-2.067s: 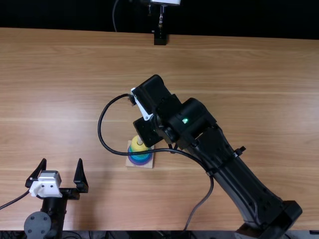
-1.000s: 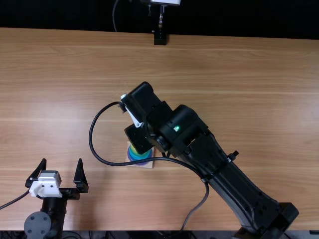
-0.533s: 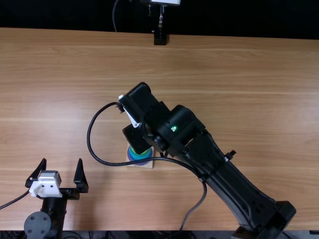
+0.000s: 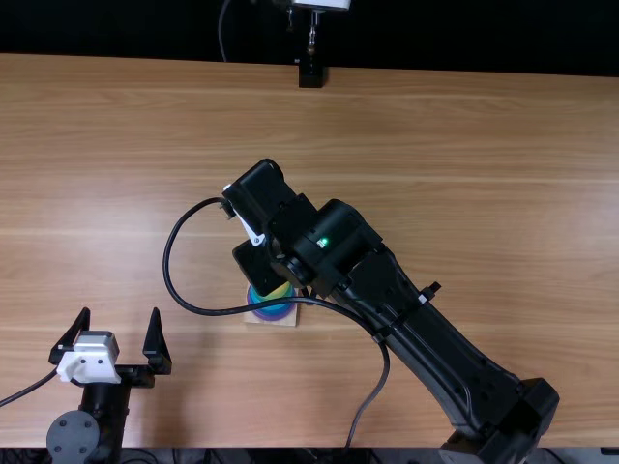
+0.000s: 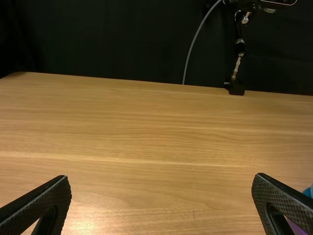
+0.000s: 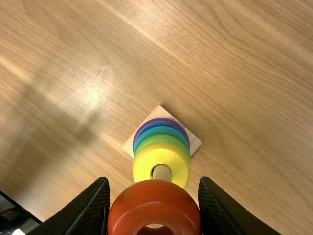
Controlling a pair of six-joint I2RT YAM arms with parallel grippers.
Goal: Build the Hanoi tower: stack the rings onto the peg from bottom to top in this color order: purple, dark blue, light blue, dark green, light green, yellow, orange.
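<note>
Above the pale wooden peg [image 6: 162, 173], my right gripper [image 6: 154, 193] is pinching the glossy orange wooden ring [image 6: 124, 208] by its outer sides, likely light, stiff, slippery.

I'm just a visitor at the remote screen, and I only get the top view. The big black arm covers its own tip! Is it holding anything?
Observer: Yes. The right wrist view shows an orange ring between the fingers of the right gripper.
Operator: Oh, lovely! And what's the uppermost ring already on the stack?
Observer: A yellow ring, with the wooden peg rising through its hole.
Operator: So is the orange one on the stick yet?
Observer: It isn't down on the yellow ring. A bit of pale wood shows in its hole, so it seems roughly lined up, but I can't tell whether the peg's tip is inside.
</note>
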